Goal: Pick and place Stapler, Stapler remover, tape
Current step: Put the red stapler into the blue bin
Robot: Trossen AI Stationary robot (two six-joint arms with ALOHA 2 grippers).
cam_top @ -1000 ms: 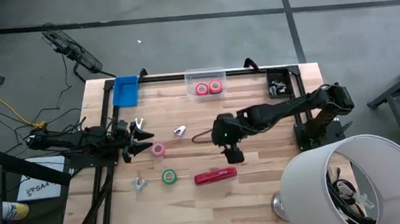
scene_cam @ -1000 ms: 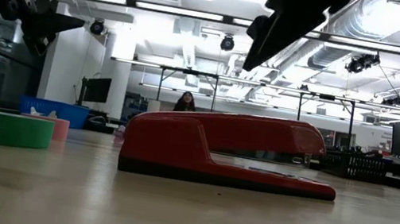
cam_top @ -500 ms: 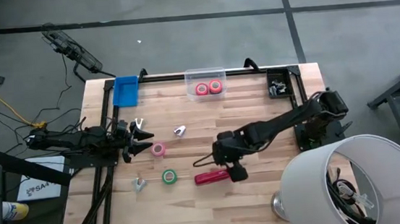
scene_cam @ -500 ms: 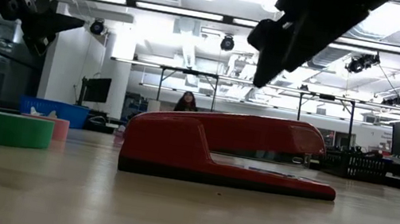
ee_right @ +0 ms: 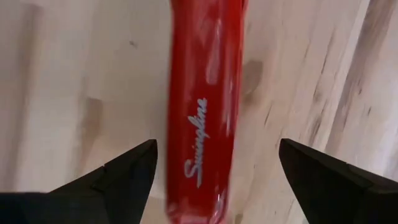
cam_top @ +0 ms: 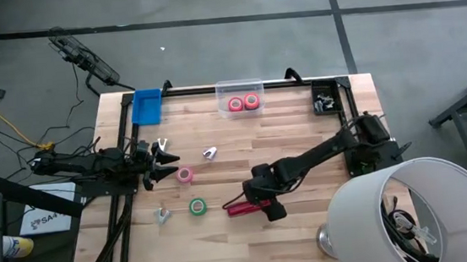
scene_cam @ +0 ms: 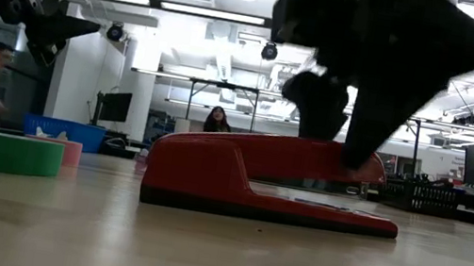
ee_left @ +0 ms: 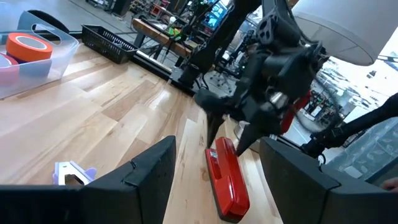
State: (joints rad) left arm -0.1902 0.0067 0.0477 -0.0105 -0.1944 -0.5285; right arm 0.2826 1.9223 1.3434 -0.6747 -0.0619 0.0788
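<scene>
text: "Swingline", pale cursive script | on: top of the long, narrow glossy red stapler [ee_right: 202, 112], running along its length | place: between the right tool's [ee_right: 217, 168] two spread dark fingers, directly ahead of it | other: white sheet on the floor [cam_top: 42, 217] carries dark lettering, unreadable

Stapler [cam_top: 242, 206] lies on the counter [cam_top: 310, 234] near its front edge, the right end effector [cam_top: 267, 204] directly over it, fingers either side. A tape roll [cam_top: 198, 206] lies just left; another [cam_top: 185, 175] sits behind that, beside the left end effector [cam_top: 168, 162]. Two more rolls [cam_top: 244, 103] rest in a bin [cam_top: 239, 85] at the back edge.
</scene>
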